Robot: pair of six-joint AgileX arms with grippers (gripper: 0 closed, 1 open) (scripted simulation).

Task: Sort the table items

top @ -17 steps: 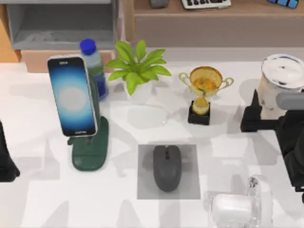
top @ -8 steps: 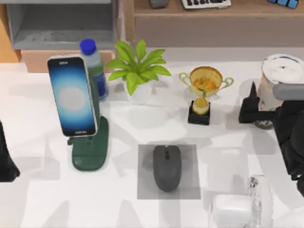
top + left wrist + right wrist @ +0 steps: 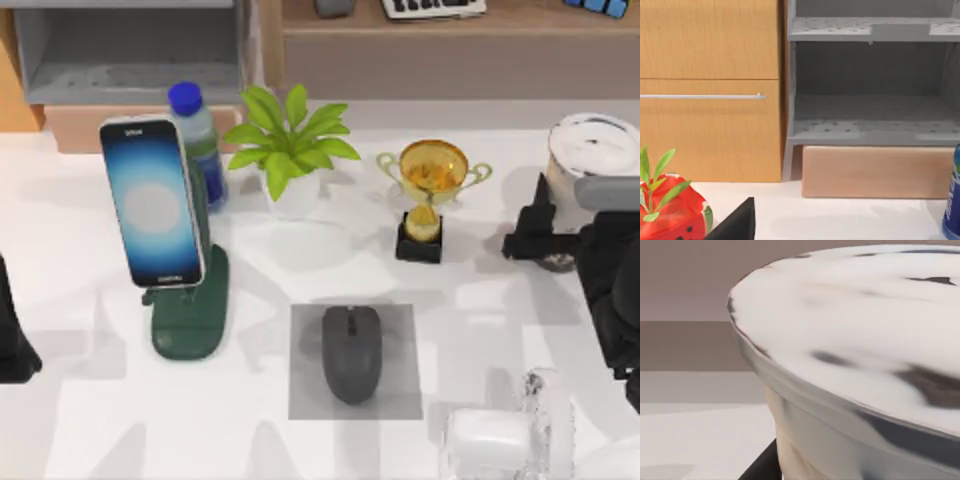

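- My left end effector (image 3: 12,345) sits parked at the desk's (image 3: 80,250) left edge; I cannot tell how its fingers stand. Its wrist view faces the grey shelf unit (image 3: 870,85) and wooden cabinet (image 3: 710,90), so I judge it idle.
- The smartphone (image 3: 152,203) stands upright, slightly tilted, on a green stand (image 3: 192,315) at the left, screen lit. A blue-capped bottle (image 3: 198,140) stands just behind it.
- The potted plant (image 3: 290,145) and the gold trophy (image 3: 430,195) stand along the back and are not items to sort.
- The computer mouse (image 3: 351,352) lies flat on a grey pad (image 3: 310,385) at centre front, apart from both arms.
- A clear container (image 3: 505,435) rests at the front right, near my right arm.
- The milk-tea cup (image 3: 592,160) stands upright at the back right. In the right wrist view its lid rim (image 3: 840,365) sits very close to the camera.
- My right end effector (image 3: 548,238) is at the cup's lower body, fingers apparently spread to either side of it. I judge it open and positioned for a side grasp, not yet clamped.
- Difference from 1 s ago: the right end effector has shifted only slightly closer to the cup, already being right beside its lower body. Phone, mouse, trophy and plant are unchanged.
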